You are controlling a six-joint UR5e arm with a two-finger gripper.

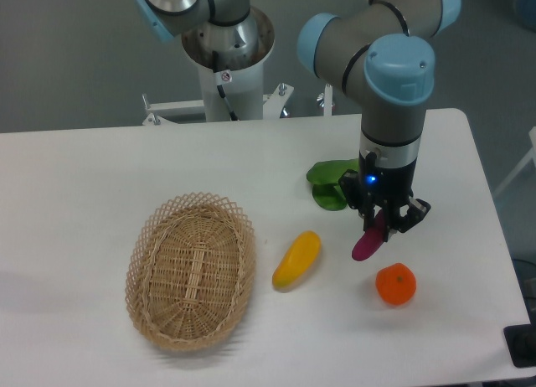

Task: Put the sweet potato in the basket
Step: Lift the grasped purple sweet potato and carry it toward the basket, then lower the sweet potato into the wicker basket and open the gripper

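Observation:
The sweet potato [366, 244] is a small magenta-purple tuber at the right of the table, tilted, with its upper end between the fingers of my gripper [382, 223]. The gripper points down and is shut on it. I cannot tell whether its lower end touches the table. The wicker basket [191, 270] lies empty at the left, well apart from the gripper.
A yellow elongated fruit [296, 260] lies between the basket and the gripper. An orange round fruit [395, 284] sits just below right of the sweet potato. A green object [329, 183] lies behind the gripper. The robot base [228, 64] stands at the table's far edge.

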